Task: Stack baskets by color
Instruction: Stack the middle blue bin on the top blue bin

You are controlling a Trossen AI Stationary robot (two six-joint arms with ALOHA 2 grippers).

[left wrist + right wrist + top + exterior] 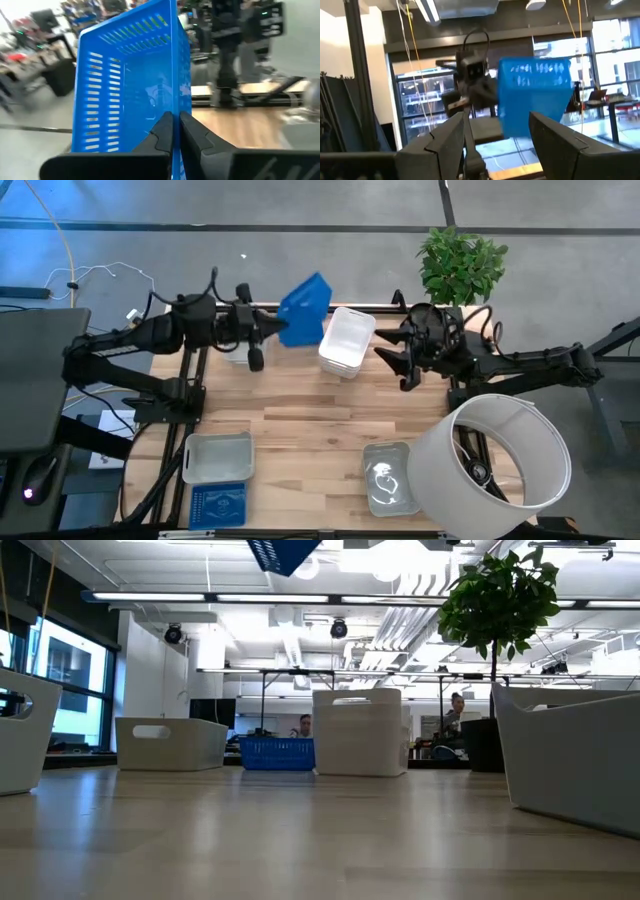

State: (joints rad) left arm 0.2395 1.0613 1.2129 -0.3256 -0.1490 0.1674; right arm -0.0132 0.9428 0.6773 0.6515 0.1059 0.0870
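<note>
Blue basket [305, 308] hangs tilted, pinched in left hand [268, 330]; right hand [395, 358] spread.

Bright overhead ceiling lights [300, 598] (wrist views motion-blurred), soft tabletop [300, 830] shadows.

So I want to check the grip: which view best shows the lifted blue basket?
The left wrist view: the left gripper is shut on the blue basket's wall, close up. The high view shows it small, the low view only its bottom corner, and the right wrist view shows it blurred.
</note>
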